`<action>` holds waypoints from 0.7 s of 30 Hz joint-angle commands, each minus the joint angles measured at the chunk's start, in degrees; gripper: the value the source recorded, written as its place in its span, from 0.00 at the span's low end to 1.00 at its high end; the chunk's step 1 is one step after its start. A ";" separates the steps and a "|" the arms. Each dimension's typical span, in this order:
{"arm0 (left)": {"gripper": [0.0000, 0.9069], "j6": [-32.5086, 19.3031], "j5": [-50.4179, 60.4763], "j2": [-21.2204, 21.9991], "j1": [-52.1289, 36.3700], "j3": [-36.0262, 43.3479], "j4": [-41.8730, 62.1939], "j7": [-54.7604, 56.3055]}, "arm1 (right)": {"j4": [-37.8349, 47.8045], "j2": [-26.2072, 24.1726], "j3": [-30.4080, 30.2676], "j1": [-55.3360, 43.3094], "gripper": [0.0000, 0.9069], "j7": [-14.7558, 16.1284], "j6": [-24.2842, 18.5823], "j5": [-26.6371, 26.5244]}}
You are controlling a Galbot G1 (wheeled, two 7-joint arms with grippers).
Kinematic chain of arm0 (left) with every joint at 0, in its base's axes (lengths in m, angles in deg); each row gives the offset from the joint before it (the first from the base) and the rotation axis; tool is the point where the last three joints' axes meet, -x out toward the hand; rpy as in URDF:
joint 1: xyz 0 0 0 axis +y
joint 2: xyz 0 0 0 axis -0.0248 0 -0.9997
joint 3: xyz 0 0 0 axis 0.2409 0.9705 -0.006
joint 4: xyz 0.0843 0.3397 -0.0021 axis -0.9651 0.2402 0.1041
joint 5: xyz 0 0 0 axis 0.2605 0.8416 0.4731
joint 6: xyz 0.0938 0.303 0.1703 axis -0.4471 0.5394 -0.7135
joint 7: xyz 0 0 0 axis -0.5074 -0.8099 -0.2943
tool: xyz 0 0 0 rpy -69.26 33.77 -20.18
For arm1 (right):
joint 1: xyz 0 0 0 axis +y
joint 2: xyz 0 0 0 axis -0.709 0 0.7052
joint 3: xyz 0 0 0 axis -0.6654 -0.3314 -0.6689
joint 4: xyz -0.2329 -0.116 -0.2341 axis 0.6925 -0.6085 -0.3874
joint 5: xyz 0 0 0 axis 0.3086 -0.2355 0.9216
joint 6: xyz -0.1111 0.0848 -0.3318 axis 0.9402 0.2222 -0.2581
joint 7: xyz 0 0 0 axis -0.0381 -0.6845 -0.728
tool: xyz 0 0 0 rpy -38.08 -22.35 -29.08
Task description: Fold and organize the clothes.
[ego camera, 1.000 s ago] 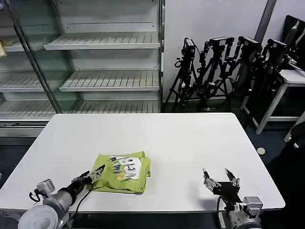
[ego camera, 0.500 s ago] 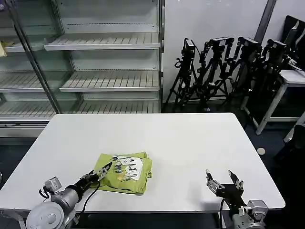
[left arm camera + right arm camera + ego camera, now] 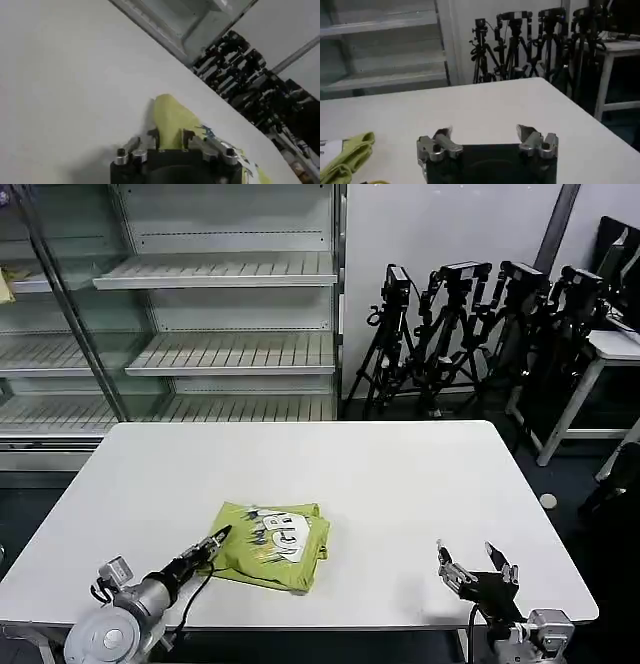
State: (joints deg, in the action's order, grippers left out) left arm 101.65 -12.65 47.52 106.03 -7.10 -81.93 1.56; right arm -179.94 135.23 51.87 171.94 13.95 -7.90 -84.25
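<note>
On table (image 3: 400, 484), folded shirt (image 3: 272, 533)

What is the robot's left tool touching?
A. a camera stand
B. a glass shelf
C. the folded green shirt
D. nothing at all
C: in the head view the left tool sits at the near left edge of the folded green shirt on the white table, and the left wrist view shows its fingers closed on that green fabric. The right tool hangs open over bare table.
</note>
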 commanded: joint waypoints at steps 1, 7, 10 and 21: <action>0.02 -0.34 -3.95 0.86 -0.91 -0.01 1.10 -0.54 | -1.37 -0.15 0.61 0.65 1.00 -0.10 0.19 -0.15; 0.02 -0.30 -7.32 1.06 -0.53 -1.80 0.29 -0.02 | -2.04 -0.45 1.30 0.84 1.00 -0.25 0.51 -0.60; 0.02 -0.11 -9.02 1.02 0.41 -5.88 -0.49 0.88 | -2.11 -0.56 1.45 0.62 1.00 -0.29 0.64 -0.90; 0.02 1.52 6.17 -11.97 8.05 -35.50 0.85 -7.63 | 0.50 -1.19 -2.26 -4.83 1.00 -0.93 1.39 -1.77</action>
State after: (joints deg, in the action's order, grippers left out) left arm 102.37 -16.60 45.64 108.74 -17.87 -81.90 1.16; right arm -180.75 134.18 52.16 170.78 13.31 -6.93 -85.70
